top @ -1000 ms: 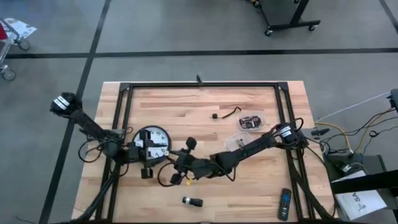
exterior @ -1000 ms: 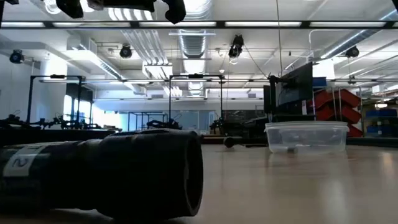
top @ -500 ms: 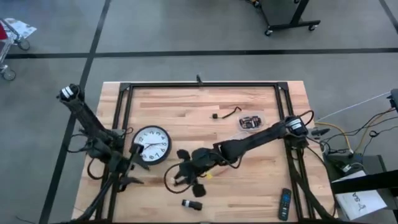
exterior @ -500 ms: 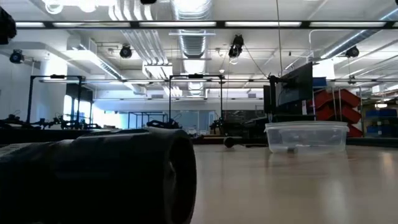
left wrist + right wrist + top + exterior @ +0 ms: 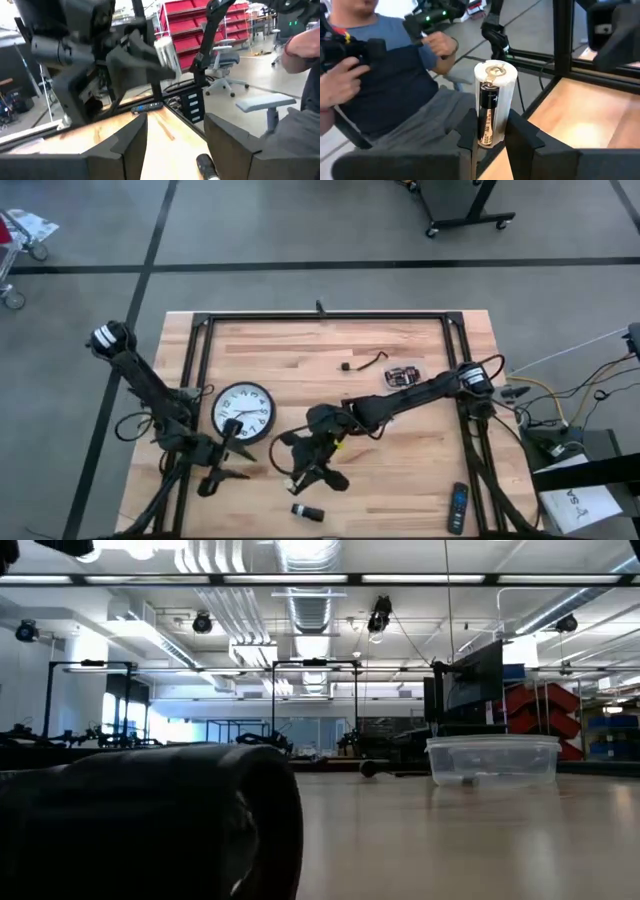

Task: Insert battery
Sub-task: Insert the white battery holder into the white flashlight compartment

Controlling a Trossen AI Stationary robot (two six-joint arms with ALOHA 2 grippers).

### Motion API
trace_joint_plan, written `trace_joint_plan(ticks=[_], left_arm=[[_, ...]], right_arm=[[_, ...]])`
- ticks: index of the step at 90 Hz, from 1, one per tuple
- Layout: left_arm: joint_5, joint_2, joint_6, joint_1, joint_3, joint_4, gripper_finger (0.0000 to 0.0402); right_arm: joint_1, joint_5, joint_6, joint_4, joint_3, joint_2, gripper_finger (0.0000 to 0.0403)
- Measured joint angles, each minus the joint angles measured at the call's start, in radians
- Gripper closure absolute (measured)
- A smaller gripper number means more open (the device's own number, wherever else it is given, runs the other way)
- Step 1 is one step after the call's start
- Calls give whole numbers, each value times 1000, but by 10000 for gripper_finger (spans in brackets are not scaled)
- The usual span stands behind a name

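- Right now the step looks like carrying: right gripper (image 5: 488, 131) is clamped on a white battery holder (image 5: 494, 100) with a black battery (image 5: 485, 111) seated in one slot, lifted over the front middle of the desk (image 5: 420, 480).
- Holder stands upright between the fingers; white cylinder, metal contact on its top end, battery label running lengthwise.
- Flashlight (image 5: 309, 507), small and dark, lies near the front edge of the desk, just in front of the right gripper; probably where the holder goes.
- Next move, as I judge it: line the holder up with the flashlight's open end, which likely needs the body steadied.
- Left gripper (image 5: 175, 131) hangs wide open and empty near the front left corner, by the wall clock (image 5: 243, 411).
- Person sits beyond the desk's front edge.
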Motion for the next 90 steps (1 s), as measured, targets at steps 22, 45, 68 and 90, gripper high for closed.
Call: trace_joint_plan(ticks=[22,45,68,90], left_arm=[[27,90,-142,16,1,4,248],[66,296,-327,17,88,-45,255],[66,458,-348,30,341,-355,238],[89,620,-401,36,597,-629,214]], right_arm=[[-1,21,74,-32,0,0,347],[18,80,132,-109,0,-16,347],[61,282,189,-185,0,-68,353],[179,493,359,-249,0,-72,349]])
